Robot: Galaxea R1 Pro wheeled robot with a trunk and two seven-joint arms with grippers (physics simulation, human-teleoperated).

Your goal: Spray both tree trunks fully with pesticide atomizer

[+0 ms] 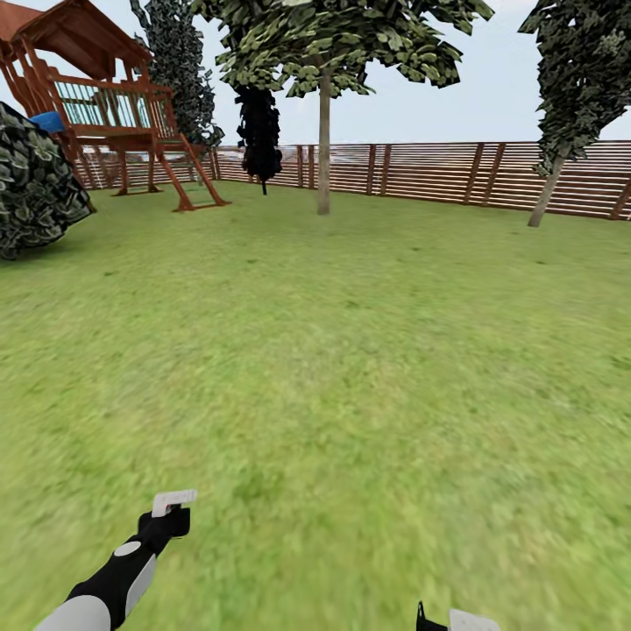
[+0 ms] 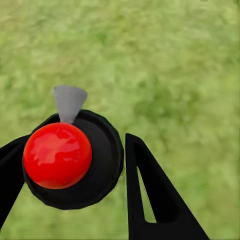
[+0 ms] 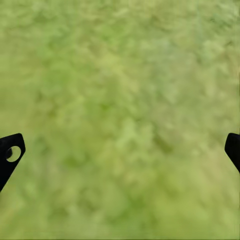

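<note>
Nearest me, my left hand point(image 2: 75, 170) is closed around the pesticide atomizer point(image 2: 70, 157): in the left wrist view its red top sits between the two black fingers, with the grey nozzle pointing away over the grass. In the head view the left arm reaches low at the near left, with a pale piece at its tip. My right hand point(image 3: 120, 150) hangs over the floor point(image 1: 350, 394) with its fingertips spread wide and nothing between them.

Beyond is open lawn. At the far side, just before the fence point(image 1: 438, 171), stands a tree point(image 1: 324, 131) with a straight bare trunk, and another tree point(image 1: 561, 114) leans at the far right. The play tower point(image 1: 105, 105) is at the far left.

As I judge it, the pick-up is done and the approach is next. I should drive straight toward the middle trunk, keep the bottle upright and the nozzle facing forward, and stop close enough that the spray lands on bark, not grass.
</note>
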